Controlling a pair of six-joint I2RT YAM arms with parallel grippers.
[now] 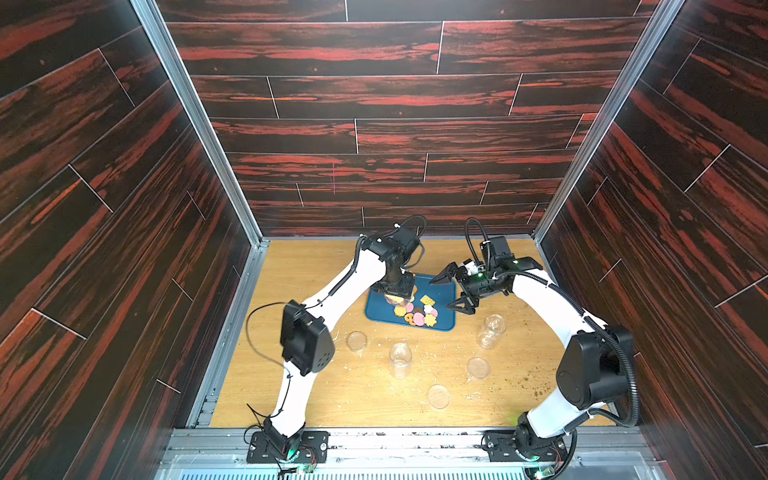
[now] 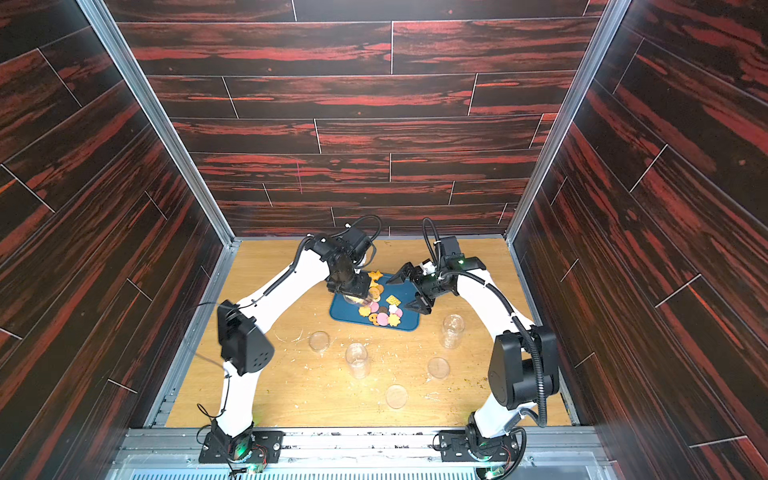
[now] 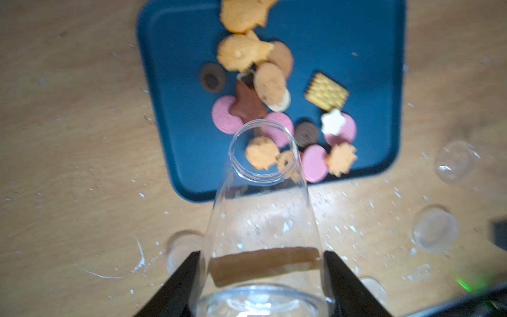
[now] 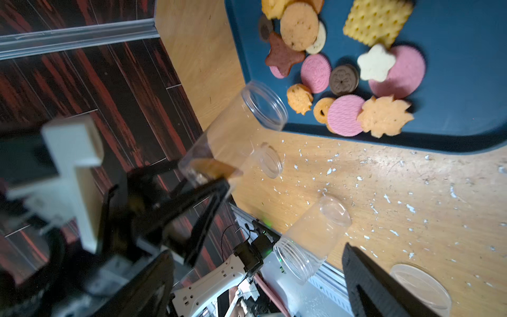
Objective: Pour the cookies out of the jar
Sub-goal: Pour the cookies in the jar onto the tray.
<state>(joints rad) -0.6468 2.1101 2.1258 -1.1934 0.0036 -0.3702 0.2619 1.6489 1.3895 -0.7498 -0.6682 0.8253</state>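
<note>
- Since the pour relies on gravity, the jar (image 3: 260, 214) is held mouth-down & tilted, w/ its mouth over the near corner of the blue tray (image 3: 370, 55). The mouth looks clear of the tray, not resting on it.
- The left gripper (image 3: 262, 255) clamps the jar at its base end, one finger on each side of the clear wall. Gripping far from the mouth means nothing blocks the exit.
- Most of the cookies (image 3: 274, 109) lie in a loose pile on the tray, some overlapping, just beyond the mouth. The tray is there to catch them, so the table (image 1: 332, 399) carries only pale crumbs.
- One stuck cookie (image 3: 263, 264), orange-brown, sits edge-on across the jar near the base, between the fingers. So the job is prob. nearly done but not finished; a shake or steeper tilt seems needed.
- Left arm pose: reaches fwd from its base, elbow high, wrist bent down so the gripper points at the tray from above.
- The right gripper (image 1: 439, 295) has its jaws spread wide w/ nothing in them. It hangs above the tray's right edge, turned sideways toward the pile.
- Right arm pose: stretched fwd, elbow out to the right. Prob. parked close as standby, clear of the fall path.
- Spare items nearer the robot: empty jars (image 1: 400, 359) & loose lids (image 1: 478, 368), all apart from the tray and not in play.
</note>
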